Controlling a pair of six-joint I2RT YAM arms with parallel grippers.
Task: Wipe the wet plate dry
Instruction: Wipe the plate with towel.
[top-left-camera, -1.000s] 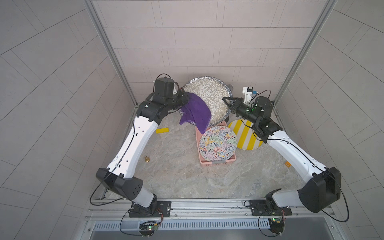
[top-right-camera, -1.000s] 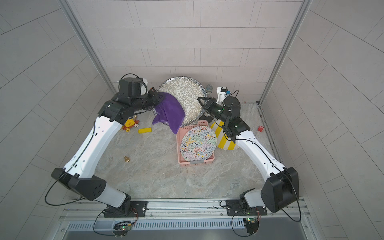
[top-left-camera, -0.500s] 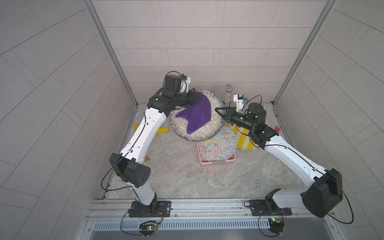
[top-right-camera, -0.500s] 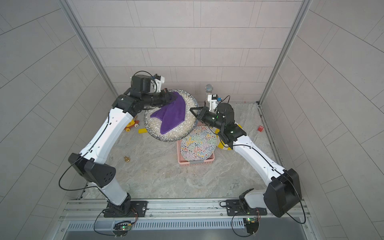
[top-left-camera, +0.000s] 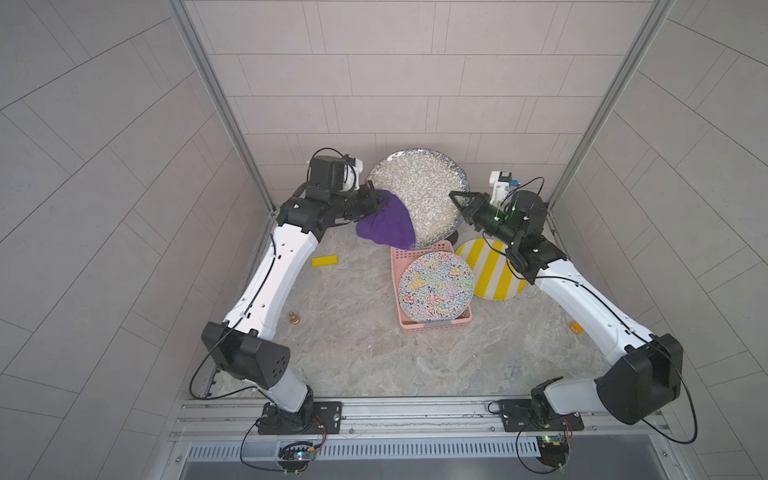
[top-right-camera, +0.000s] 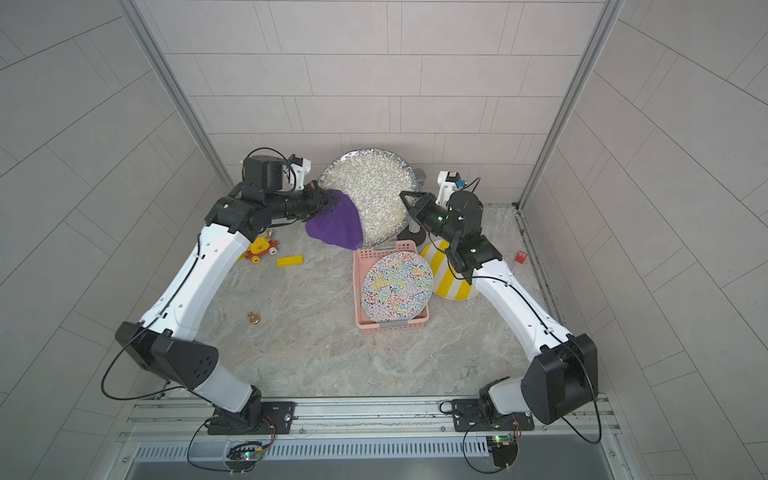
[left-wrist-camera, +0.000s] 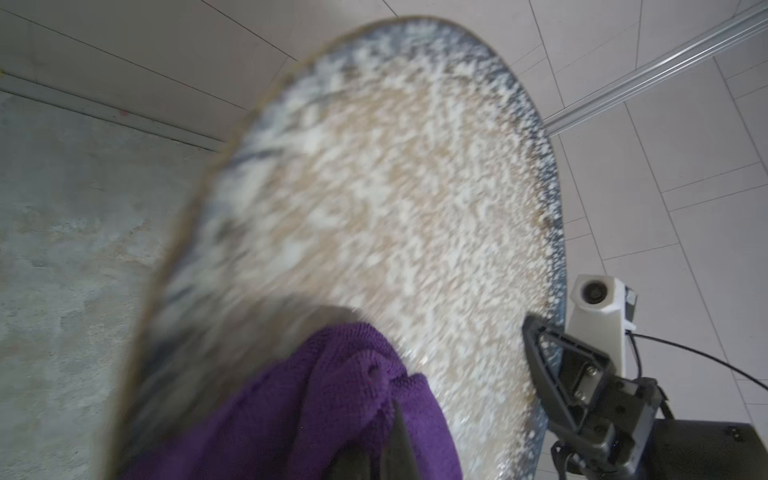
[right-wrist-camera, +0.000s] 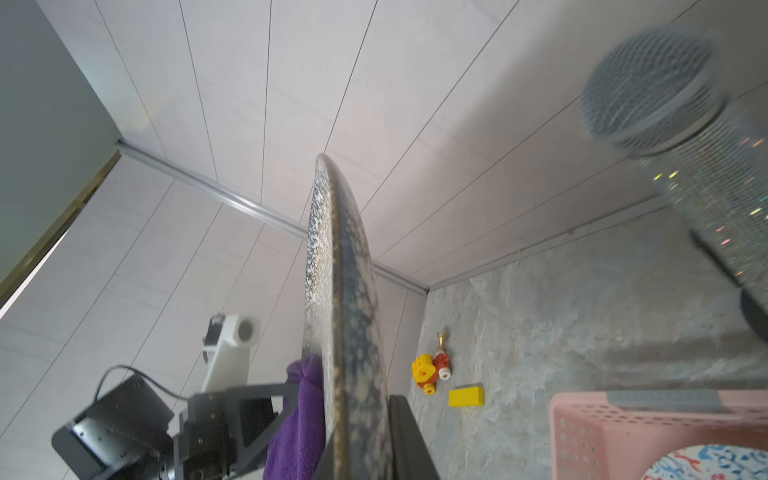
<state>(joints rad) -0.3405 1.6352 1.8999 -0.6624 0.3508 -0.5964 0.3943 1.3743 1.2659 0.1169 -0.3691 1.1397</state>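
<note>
Two arms meet at the back of the cell. The right gripper (top-left-camera: 456, 196) is clamped on the rim of the speckled plate (top-left-camera: 419, 187), holding it off the marbled tabletop (top-left-camera: 353, 353), tilted up on edge with its pale face toward the left arm. From the right wrist, that rim (right-wrist-camera: 332, 270) runs straight down between the two dark fingers, one on each side. Over on the other side, the left gripper (top-left-camera: 376, 203) is clenched on a bunched purple cloth (top-left-camera: 386, 226), and the cloth lies against the lower part of the plate's face nearest that arm, its loose end hanging past the rim. The left wrist view is blurred, but the cloth (left-wrist-camera: 332, 395) shows on the plate (left-wrist-camera: 395, 187) there too. Below the raised plate sits a pink basket (top-left-camera: 395, 282) with a squiggle-patterned plate (top-left-camera: 436, 286) leaning in it, and a yellow-striped plate (top-left-camera: 492, 270) just beside the basket under the right arm. A yellow block (top-left-camera: 325, 261) and a small brass piece (top-left-camera: 294, 318) lie apart near the left arm, and a top view shows a toy car (top-right-camera: 259, 248) there too.
</note>
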